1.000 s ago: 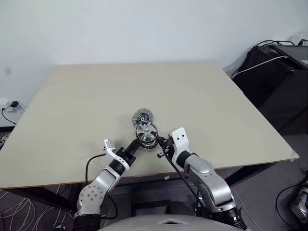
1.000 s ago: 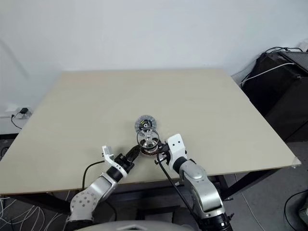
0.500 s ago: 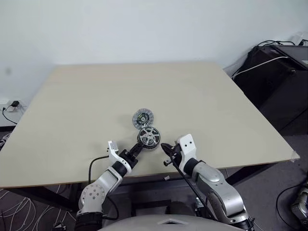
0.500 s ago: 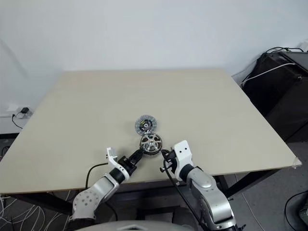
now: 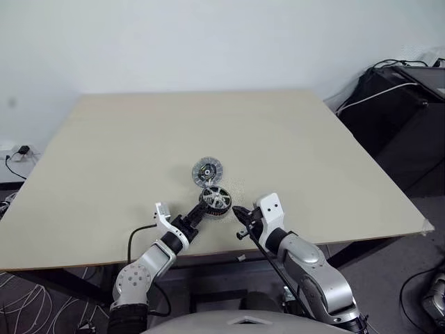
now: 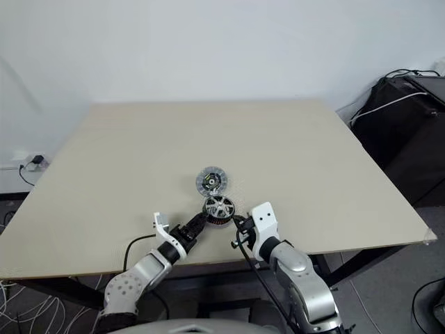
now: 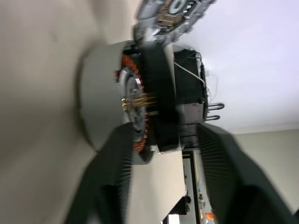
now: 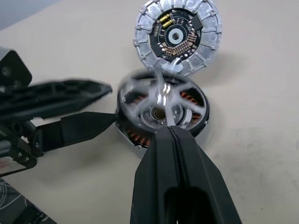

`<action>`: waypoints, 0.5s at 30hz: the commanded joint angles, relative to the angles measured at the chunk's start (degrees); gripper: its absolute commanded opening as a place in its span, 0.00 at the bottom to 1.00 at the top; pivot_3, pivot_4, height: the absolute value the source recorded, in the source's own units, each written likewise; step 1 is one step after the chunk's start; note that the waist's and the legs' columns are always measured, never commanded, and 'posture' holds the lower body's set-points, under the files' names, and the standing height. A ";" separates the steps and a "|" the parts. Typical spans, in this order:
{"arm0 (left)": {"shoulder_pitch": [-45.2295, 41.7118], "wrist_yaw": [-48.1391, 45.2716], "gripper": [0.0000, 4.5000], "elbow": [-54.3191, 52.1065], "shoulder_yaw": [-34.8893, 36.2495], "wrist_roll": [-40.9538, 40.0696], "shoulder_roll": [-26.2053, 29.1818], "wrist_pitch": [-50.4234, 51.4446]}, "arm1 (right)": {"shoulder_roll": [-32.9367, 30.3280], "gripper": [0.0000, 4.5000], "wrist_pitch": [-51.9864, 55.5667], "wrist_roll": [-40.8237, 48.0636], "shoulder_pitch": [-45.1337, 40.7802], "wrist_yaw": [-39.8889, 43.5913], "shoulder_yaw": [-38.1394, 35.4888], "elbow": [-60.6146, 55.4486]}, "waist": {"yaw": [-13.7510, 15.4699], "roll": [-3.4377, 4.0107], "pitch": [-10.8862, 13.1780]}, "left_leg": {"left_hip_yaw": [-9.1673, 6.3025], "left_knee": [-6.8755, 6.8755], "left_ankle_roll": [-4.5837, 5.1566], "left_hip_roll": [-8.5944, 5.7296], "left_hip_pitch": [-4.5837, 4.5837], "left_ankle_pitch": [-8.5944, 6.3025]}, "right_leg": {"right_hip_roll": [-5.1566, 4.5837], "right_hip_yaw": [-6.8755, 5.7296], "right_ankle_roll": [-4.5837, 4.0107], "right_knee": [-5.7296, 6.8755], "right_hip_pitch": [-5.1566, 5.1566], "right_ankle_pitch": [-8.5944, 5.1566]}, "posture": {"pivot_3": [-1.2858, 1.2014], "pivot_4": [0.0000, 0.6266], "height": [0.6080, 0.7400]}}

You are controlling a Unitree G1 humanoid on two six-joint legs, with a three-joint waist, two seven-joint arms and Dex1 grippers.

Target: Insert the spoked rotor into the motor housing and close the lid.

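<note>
the left claw [image 8: 100, 105] has its two black fingers spread apart, one finger [image 7: 110, 177] on each side of the motor assembly's near edge; whether either finger touches the assembly cannot be told. in the left wrist view the copper-orange windings of the motor housing [image 7: 135, 109] sit between those fingers, with a dark rim just beside them. the right claw [image 5: 239, 212] is pressed together, its fingers [image 8: 175, 158] meeting in one black wedge that holds nothing. its tip lies right at the near side of the assembly, too close to tell whether it touches.

the spoked rotor [image 8: 159, 100] is just above the motor housing, its silver spokes and hub facing up, with the copper windings showing through the gaps between the spokes. its silver spokes look smeared in the right wrist view. the housing rests on the pale counter [image 5: 125, 153], near the front edge and between the two claws.

the lid [image 5: 207, 169] lies flat on the counter just beyond the assembly, its edge touching or very nearly touching the rotor's far rim. it is a round grey segmented disc with a dark centre ring and small gold and copper parts on its upturned face. neither claw is on it.

off the counter to the right stands black equipment [image 5: 400, 104] with a white cable [image 5: 375, 94] draped over it.
</note>
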 commanded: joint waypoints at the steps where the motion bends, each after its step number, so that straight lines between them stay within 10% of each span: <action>1: -0.26 0.21 0.81 -1.43 0.03 0.42 -1.27 0.03 | 0.11 0.00 -0.54 0.43 -0.83 -0.17 -0.20 -1.84 | -0.02 0.00 0.00 | 0.00 0.00 0.00 0.00 0.02 0.00 | -0.01 0.00 -0.03 0.00 0.02 0.02 | 0.52 0.00 1.00; 3: 0.18 -0.20 0.93 -2.88 0.32 -0.02 -0.97 -0.25 | 0.14 0.00 -0.54 0.42 -0.80 -0.21 -0.22 -1.81 | -0.04 0.00 0.00 | -0.01 0.00 0.00 0.00 0.02 0.00 | -0.02 0.00 -0.07 0.00 0.01 0.06 | 0.52 0.00 1.00; 15: 5.36 -8.33 0.93 -12.35 -0.31 9.58 4.50 -11.24 | 0.54 0.00 -0.92 0.51 -1.28 0.02 -0.04 -0.84 | -0.18 0.03 0.08 | 0.02 -0.07 -0.01 0.03 -0.09 0.00 | -0.01 0.03 -0.11 -0.10 -0.11 0.05 | 0.52 0.00 1.00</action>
